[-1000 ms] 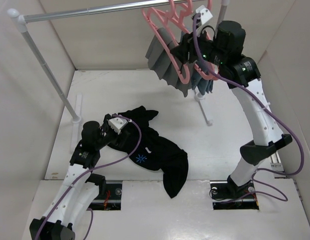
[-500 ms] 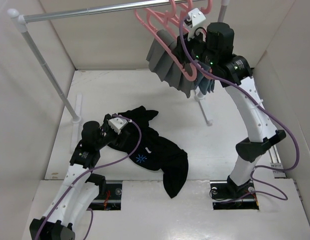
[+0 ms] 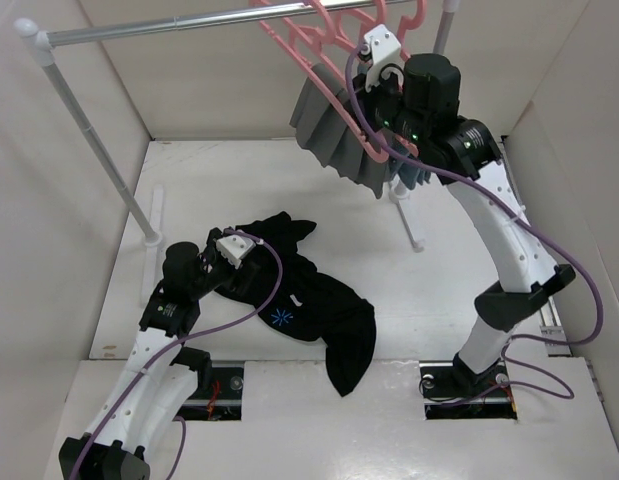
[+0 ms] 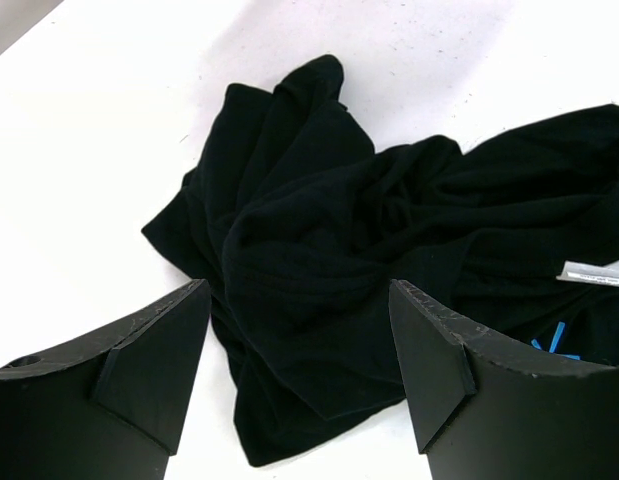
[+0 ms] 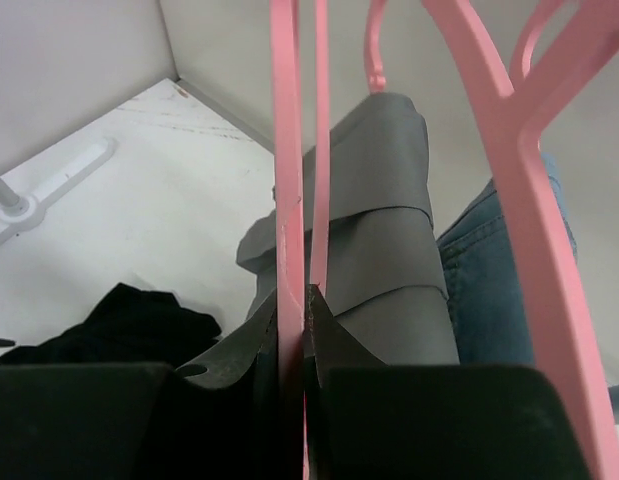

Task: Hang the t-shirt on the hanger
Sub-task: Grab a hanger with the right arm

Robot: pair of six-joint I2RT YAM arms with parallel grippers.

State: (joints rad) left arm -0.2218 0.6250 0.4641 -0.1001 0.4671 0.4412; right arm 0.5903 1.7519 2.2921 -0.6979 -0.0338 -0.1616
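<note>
I see a metal rail [image 3: 189,22] crossing the top of the frame, its left post slanting down to the white table [image 3: 219,190]. At upper centre hangs a grey pleated cloth [image 3: 334,130], with a blue cloth [image 5: 489,250] just right of it.

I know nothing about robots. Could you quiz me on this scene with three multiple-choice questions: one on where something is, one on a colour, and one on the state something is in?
1. Where is the black t-shirt?
A. Crumpled on the table beneath the left gripper
B. Draped over a chair
C. On the floor

2. What colour is the hanger that the right gripper pinches?
A. White
B. Pink
C. Green

3. How does the left gripper stand?
A. Shut on the t-shirt
B. Shut on nothing
C. Open

Answers:
1 A: the top view shows it heaped on the table.
2 B: the right wrist view shows a pink bar clamped in that gripper.
3 C: the left wrist view shows its jaws wide apart, with the t-shirt below them.
</note>
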